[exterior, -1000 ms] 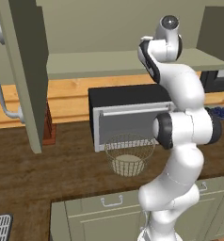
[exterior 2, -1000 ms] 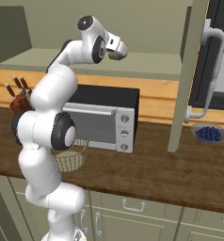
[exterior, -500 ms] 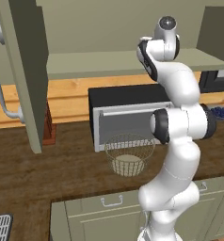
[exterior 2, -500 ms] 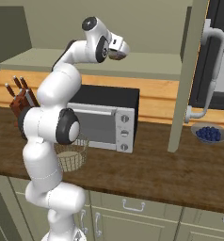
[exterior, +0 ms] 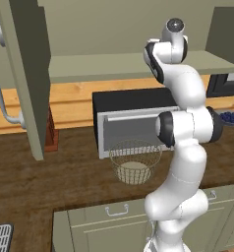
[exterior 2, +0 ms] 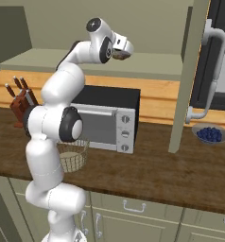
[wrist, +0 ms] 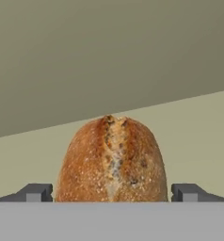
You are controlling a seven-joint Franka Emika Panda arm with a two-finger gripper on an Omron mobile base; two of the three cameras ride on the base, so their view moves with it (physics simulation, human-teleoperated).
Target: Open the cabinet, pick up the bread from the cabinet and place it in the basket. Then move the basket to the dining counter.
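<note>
Golden-brown bread [wrist: 113, 159], crusted loaf on cabinet [exterior: 138, 64] shelf.
Judged light, firm-crusted, yielding inside; flanked by gripper [wrist: 112, 192] fingers [wrist: 36, 192] spread wide, nothing held; best taken across its flanks.

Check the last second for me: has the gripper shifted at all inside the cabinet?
Yes, slightly. In the right base view the gripper has eased further right along the cabinet shelf, judged against the toaster oven below. Its jaws straddle the bread, open.

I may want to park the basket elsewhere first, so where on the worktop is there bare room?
Bare worktop lies between the toaster oven and the blueberry bowl, and left of the basket toward the knife block. Crowded spot: the basket sits right against the oven's front.
</note>
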